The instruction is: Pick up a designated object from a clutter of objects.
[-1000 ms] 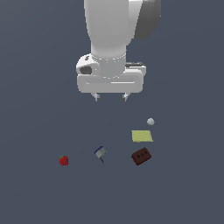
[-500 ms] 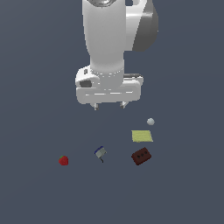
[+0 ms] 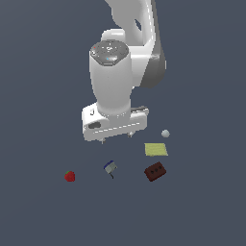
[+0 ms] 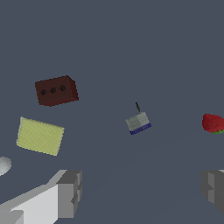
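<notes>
The designated object (image 3: 110, 167) (image 4: 138, 122) is a tiny block with a blue top, a light grey face and a thin dark stem. It lies among the clutter on the dark floor, between the red strawberry (image 3: 70, 176) (image 4: 213, 123) and the brown holed brick (image 3: 155, 171) (image 4: 56, 90). My gripper (image 3: 116, 138) (image 4: 142, 190) hangs above the floor, a little behind the block in the exterior view. Its fingers (image 4: 70, 192) stand wide apart, open, with nothing between them.
A flat yellow pad (image 3: 156, 149) (image 4: 40, 135) lies just behind the brick, toward the exterior view's right. A small grey ball (image 3: 165, 133) (image 4: 3, 165) sits beyond the pad. The white arm (image 3: 115, 81) rises over the scene.
The arm has come down and shifted toward the exterior view's left, bringing the open gripper closer above the blue-grey block. None of the objects has moved.
</notes>
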Action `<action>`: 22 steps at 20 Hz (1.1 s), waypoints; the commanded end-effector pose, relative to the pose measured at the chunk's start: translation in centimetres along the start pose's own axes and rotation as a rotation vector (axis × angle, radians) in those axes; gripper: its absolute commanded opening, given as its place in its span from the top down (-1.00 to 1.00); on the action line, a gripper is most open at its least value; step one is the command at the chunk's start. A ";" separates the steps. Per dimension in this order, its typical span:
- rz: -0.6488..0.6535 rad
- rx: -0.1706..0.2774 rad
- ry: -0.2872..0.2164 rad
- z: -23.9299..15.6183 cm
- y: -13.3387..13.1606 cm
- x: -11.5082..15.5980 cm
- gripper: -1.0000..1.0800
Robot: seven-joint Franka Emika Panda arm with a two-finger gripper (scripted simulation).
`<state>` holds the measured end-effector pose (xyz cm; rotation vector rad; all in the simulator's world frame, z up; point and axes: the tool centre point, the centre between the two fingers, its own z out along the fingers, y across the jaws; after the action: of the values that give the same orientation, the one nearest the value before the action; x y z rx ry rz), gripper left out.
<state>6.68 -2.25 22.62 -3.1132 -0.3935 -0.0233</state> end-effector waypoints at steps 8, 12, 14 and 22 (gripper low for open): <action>-0.228 -0.004 -0.011 8.8 2.4 2.5 -0.92; -0.302 -0.003 -0.013 11.9 3.0 3.0 -0.92; -0.332 -0.002 -0.014 13.2 3.3 3.1 -0.92; -0.401 0.001 -0.015 16.2 3.8 3.3 -0.92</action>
<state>10.97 -5.00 6.86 -2.9812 -0.9915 0.0016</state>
